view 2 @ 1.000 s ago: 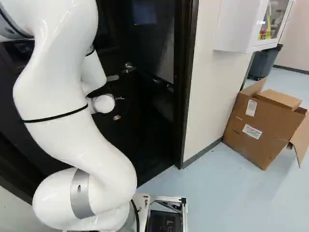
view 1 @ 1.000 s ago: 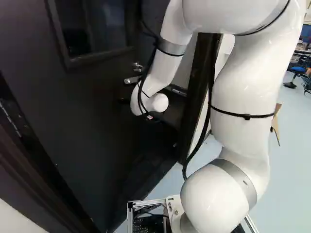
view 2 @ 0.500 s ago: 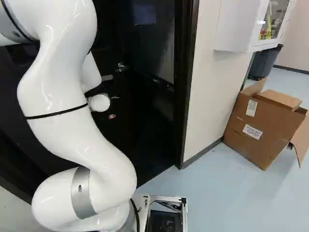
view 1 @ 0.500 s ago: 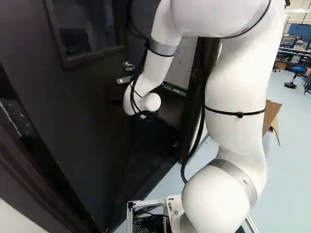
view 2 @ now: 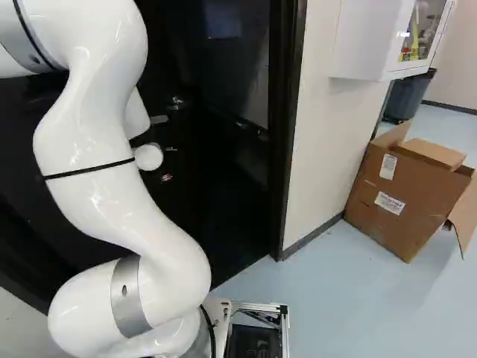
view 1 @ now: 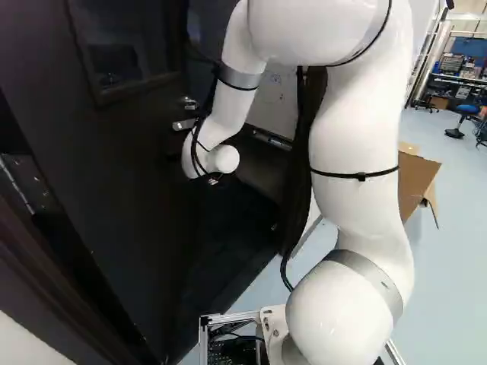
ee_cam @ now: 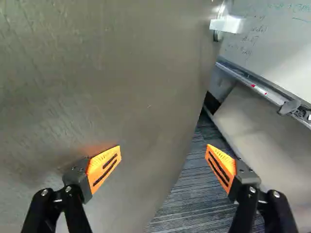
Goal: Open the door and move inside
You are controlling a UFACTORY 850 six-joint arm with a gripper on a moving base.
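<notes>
The door [view 1: 114,190] stands ajar ahead of the arm [view 1: 358,137], its lever handle [ee_cam: 227,24] ungripped. The gripper [ee_cam: 164,151] has its fingers wide apart, holding nothing, one near or touching the door's face. Best push steadily near the free edge, following its arc, keeping clear of the door frame [view 2: 288,134].

I can't pick out the jaws [ee_cam: 164,152] in either base view. The arm [view 1: 361,137] is cut off at the top of the left base view, as is the window [view 1: 125,46] of the door [view 1: 114,205]; at the left of the right base view the arm covers much of that door. The cardboard box [view 2: 399,194] loses a flap at the right edge there. Beyond the jaws, the whiteboard [ee_cam: 272,48] is cut off, its writing too small for me to read.
</notes>
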